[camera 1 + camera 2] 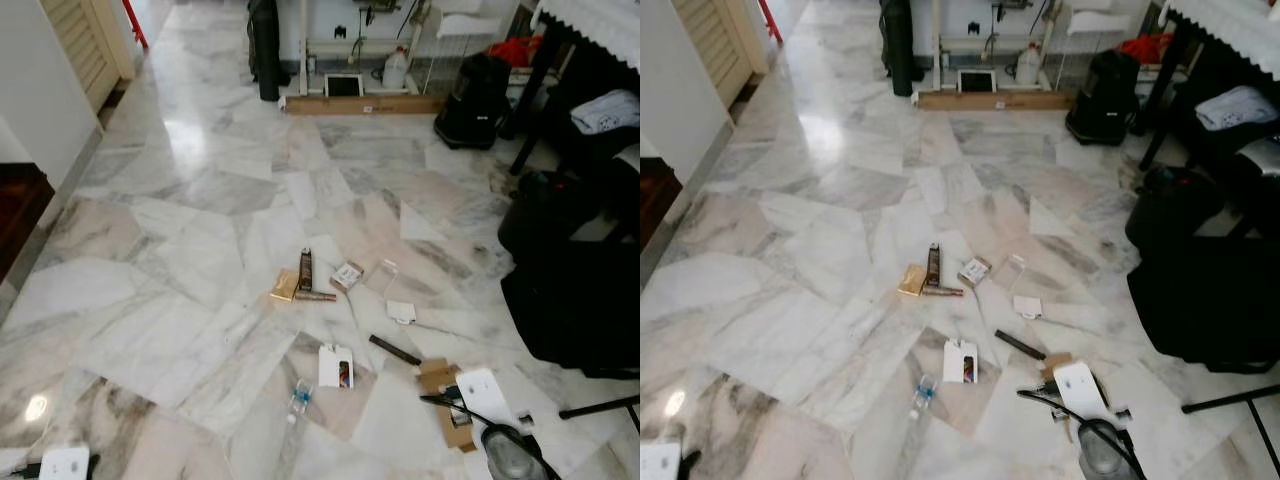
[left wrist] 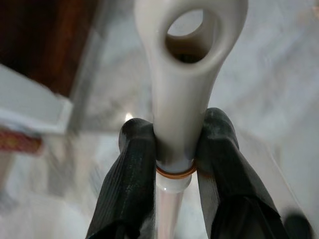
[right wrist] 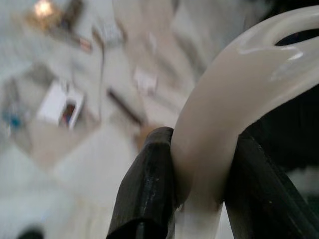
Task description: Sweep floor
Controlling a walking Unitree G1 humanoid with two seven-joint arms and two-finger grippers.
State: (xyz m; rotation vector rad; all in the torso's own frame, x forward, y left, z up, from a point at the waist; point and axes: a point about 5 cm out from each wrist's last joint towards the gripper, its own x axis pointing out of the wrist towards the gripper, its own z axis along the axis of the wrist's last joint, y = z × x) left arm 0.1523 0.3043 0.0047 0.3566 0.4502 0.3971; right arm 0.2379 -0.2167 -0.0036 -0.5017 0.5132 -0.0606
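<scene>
My left gripper point(image 2: 177, 134) is shut on a white handle point(image 2: 182, 99) that has a hole at its end. A curved white handle point(image 3: 224, 84) is clamped in my right gripper point(image 3: 199, 144), also shut. Litter lies scattered on the marble floor ahead: a brown packet point(image 1: 285, 285), a dark tube point(image 1: 305, 268), a small box point(image 1: 346, 275), a clear plastic piece point(image 1: 381, 275), a white paper point(image 1: 401, 312), a black stick point(image 1: 394, 350), a white carton point(image 1: 336, 366), a small plastic bottle point(image 1: 299, 398) and torn cardboard point(image 1: 440, 380).
Black bags point(image 1: 570, 290) crowd the right side, with a black rod point(image 1: 598, 407) on the floor below them. A black vacuum cleaner and a wooden board point(image 1: 362, 104) stand at the back. A louvred door point(image 1: 85, 45) and a dark wooden step point(image 1: 20, 210) line the left.
</scene>
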